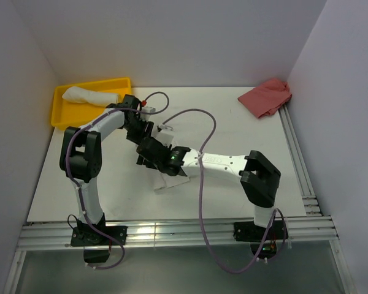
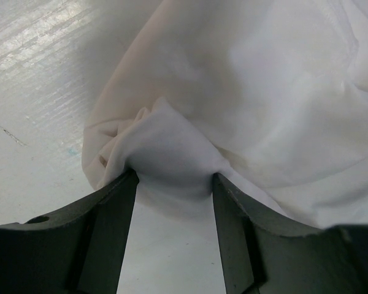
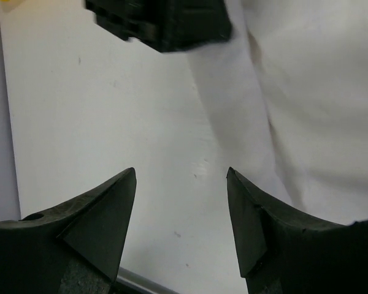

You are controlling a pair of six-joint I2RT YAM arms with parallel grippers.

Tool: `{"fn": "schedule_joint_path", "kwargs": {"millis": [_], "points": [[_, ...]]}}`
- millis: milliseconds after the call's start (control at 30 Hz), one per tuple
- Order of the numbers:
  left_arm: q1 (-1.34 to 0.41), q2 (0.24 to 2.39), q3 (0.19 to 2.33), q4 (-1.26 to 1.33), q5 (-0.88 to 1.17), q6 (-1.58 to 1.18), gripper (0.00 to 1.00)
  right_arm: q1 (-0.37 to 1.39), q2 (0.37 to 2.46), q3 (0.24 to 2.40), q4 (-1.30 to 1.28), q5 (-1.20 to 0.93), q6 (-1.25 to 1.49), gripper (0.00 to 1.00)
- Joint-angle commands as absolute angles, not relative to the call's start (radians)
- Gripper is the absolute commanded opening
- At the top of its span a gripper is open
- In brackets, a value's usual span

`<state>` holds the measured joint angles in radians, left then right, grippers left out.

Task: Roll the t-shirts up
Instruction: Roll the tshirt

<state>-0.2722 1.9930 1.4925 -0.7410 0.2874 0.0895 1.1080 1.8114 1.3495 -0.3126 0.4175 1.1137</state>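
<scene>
One rolled t-shirt (image 1: 89, 95) already sat in the yellow tray (image 1: 57, 116), well away from both grippers. The second t-shirt (image 2: 282, 92) lay unrolled. The left gripper (image 2: 172, 177) pinched a fold of it, while the right gripper (image 3: 181, 174) gaped empty just beside it.

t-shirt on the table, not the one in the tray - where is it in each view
top external: the t-shirt lies mid-table, mostly hidden under both arms.
left wrist: it fills the upper right, with a fold pinched in the left gripper.
right wrist: it runs down the right side, beside the open right gripper.
shared landmark: the white table around it.
</scene>
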Motion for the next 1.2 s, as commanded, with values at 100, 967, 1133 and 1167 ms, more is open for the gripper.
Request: {"fn": "schedule_joint_path", "kwargs": {"millis": [100,967,1133,1167], "points": [[-0.281,2.006,1.523,-0.707,0.265,0.097,0.59,1.138,2.014,1.624,-0.544,0.535,0.950,0.68],[-0.282,1.973,1.641,-0.775,0.310,0.100,0.76,1.152,2.312,1.816,-0.871,0.673,0.963,0.66],[-0.281,1.945,1.690,-0.802,0.319,0.097,0.77,1.147,2.327,1.810,-0.891,0.666,0.969,0.53],[-0.279,1.937,1.693,-0.808,0.325,0.095,0.77,1.146,2.329,1.806,-0.890,0.660,0.971,0.51]]}}
